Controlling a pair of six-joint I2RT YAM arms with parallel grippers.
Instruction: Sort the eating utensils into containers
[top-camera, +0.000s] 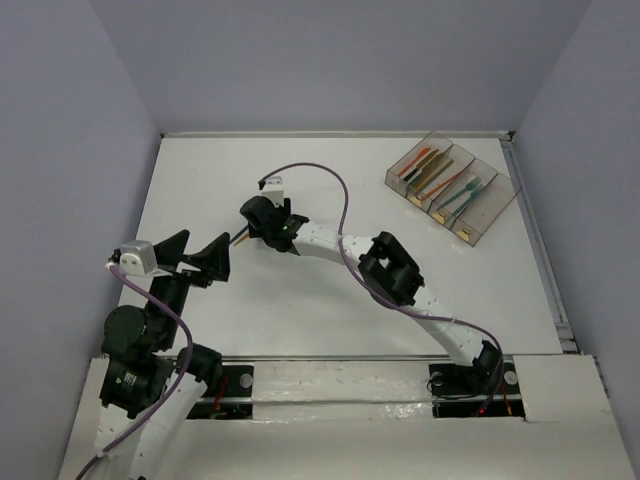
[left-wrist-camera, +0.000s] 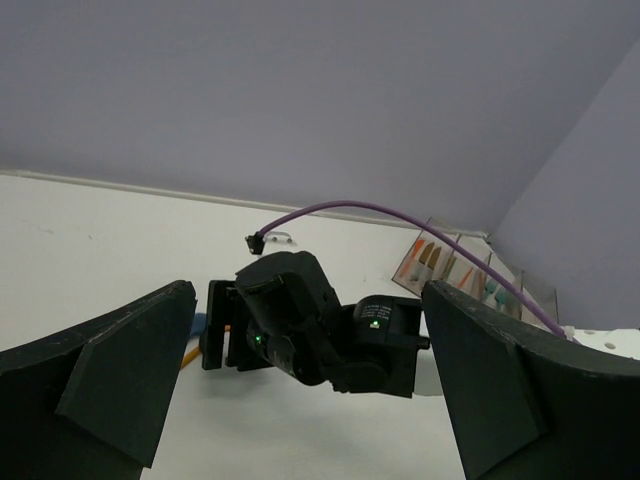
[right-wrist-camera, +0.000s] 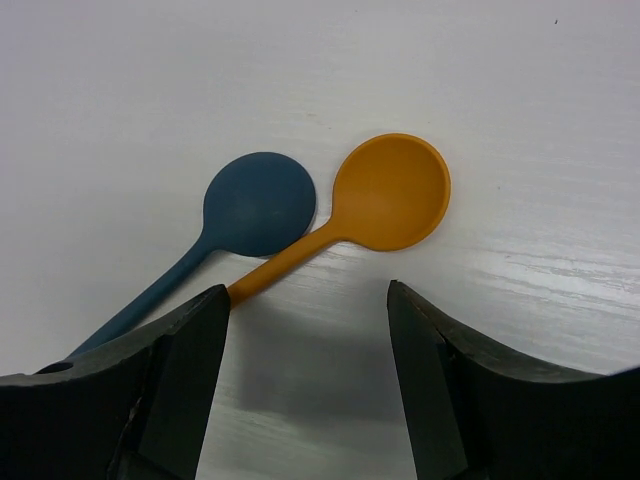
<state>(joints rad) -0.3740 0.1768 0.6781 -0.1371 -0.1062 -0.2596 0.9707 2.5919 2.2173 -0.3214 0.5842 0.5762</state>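
Two spoons lie side by side on the white table: a dark blue spoon (right-wrist-camera: 258, 205) and an orange spoon (right-wrist-camera: 392, 192), bowls pointing away from the camera. My right gripper (right-wrist-camera: 305, 292) hovers open just above them, and the orange handle runs under its left fingertip (right-wrist-camera: 205, 310). From above, the right gripper (top-camera: 258, 220) sits left of centre, with a bit of orange handle (top-camera: 240, 237) showing beside it. The left gripper (top-camera: 205, 242) is wide open and holds nothing, close by at the left. The containers (top-camera: 455, 187) at the back right hold several utensils.
The left wrist view looks between its own fingers at the right gripper's body (left-wrist-camera: 300, 325). A purple cable (top-camera: 340, 200) arcs over the right arm. A raised rim (top-camera: 535, 240) runs along the table's right side, just beyond the containers.
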